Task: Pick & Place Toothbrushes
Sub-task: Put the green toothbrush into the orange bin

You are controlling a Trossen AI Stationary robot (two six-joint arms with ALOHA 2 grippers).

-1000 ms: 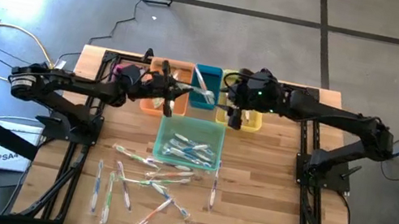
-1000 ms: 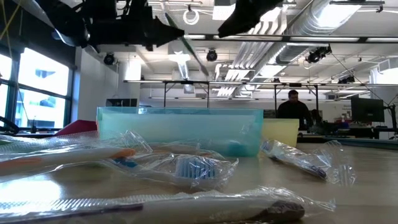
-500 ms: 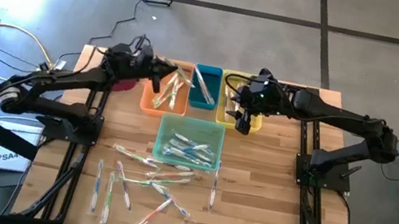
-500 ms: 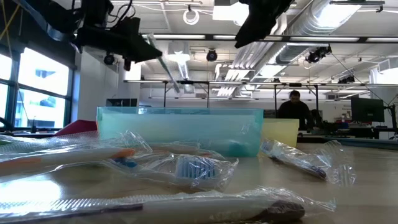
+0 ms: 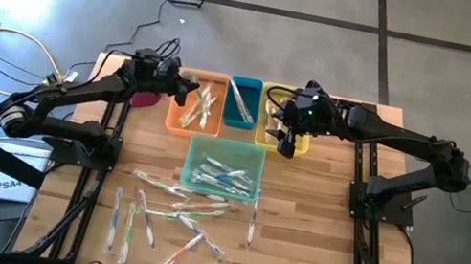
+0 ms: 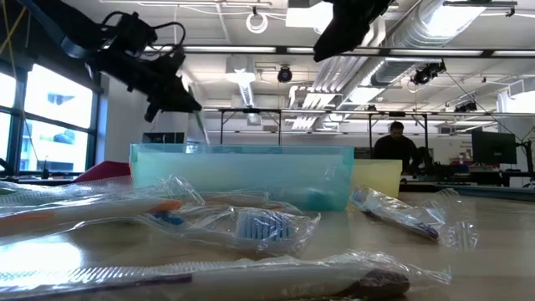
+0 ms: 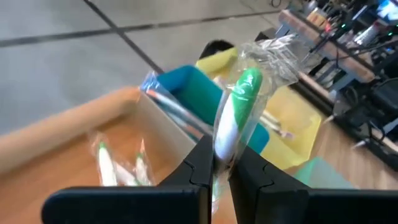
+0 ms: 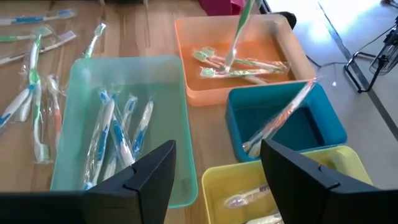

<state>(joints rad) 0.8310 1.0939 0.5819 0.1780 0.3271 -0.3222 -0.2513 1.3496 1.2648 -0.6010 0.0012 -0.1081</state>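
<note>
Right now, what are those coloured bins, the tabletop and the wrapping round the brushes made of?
The orange bin, blue bin, yellow bin and green bin look like smooth, slightly see-through plastic: light passes their walls. The tabletop looks like matt wood, with plank seams and grain. The toothbrushes lie in thin, clear, crinkled film, probably plastic, since it glints and creases.

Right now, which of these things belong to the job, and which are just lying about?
Job: wrapped toothbrushes on the table; green toothbrush pinched in the left tool; open right tool; orange bin.

Lying about: cable on the floor; person behind.
</note>
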